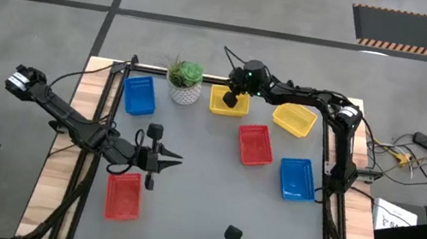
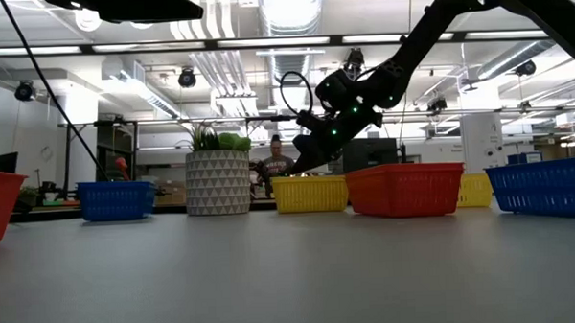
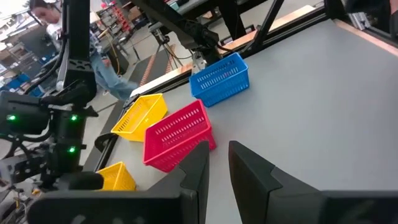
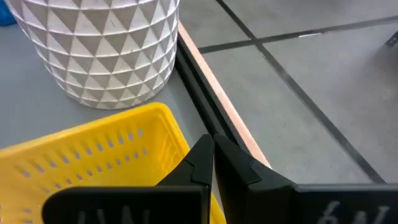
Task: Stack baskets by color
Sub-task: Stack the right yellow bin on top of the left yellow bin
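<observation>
Six baskets stand singly on the grey table: a blue basket at the far left, a yellow basket beside the plant, a second yellow basket, a red basket, a blue basket at the right, and a red basket near left. My right gripper is shut and hangs low over the first yellow basket, at its far rim. My left gripper hovers left of the table's middle, pointing toward the right, open by a narrow gap with nothing in it. My right gripper comes slanting down from the table's right over the yellow basket's far rim. In the low view its tips stand just above the basket's top edge. I cannot tell whether they touch it.
A green plant in a white patterned pot stands just left of the yellow basket, close to my right gripper. A black rail and wooden edge run along the far side. The grey surface in the middle and near part is bare.
</observation>
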You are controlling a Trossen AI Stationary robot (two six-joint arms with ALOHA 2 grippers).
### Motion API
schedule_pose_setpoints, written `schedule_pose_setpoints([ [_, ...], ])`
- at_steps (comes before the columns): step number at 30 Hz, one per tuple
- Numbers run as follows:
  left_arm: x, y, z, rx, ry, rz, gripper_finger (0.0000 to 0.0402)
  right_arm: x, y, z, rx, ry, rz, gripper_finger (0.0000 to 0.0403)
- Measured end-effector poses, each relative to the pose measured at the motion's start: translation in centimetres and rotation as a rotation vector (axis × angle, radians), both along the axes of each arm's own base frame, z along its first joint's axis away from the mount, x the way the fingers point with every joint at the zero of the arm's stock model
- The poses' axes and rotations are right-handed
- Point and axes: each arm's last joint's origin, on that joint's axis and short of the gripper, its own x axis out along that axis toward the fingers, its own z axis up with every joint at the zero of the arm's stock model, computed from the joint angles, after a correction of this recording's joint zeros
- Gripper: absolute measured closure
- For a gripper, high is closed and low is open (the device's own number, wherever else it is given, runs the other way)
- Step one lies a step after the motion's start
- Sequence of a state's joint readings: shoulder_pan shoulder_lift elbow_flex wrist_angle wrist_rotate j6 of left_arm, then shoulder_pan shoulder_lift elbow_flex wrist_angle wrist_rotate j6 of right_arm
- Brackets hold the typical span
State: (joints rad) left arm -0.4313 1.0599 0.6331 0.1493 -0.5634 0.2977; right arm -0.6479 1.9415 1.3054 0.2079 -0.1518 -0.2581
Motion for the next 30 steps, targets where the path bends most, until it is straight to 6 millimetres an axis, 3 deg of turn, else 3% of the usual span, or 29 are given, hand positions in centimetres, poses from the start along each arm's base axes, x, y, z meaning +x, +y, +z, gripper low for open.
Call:
schedule_pose_setpoints([
  [6, 0.0, 0.1, 0.0, 0.006, -0.002, 0.016, 0.0356, -0.2, 0.3, 1.7, 0.002, -0.032, -0.008, 0.0394],
  [11, 0.0, 0.1, 0.0, 0.008, -0.002, 0.017, 0.0356, -0.3, 2.7, 4.7, 0.002, -0.033, 0.038, 0.0394],
  [19, 0.0, 0.1, 0.0, -0.009, -0.004, 0.021, 0.0356, -1.3, 10.6, 7.5, 0.002, -0.054, 0.192, 0.0394],
  [30, 0.0, 0.1, 0.0, -0.085, -0.016, 0.039, 0.0356, -4.6, 21.3, 4.7, 0.026, -0.109, 0.28, 0.0394],
])
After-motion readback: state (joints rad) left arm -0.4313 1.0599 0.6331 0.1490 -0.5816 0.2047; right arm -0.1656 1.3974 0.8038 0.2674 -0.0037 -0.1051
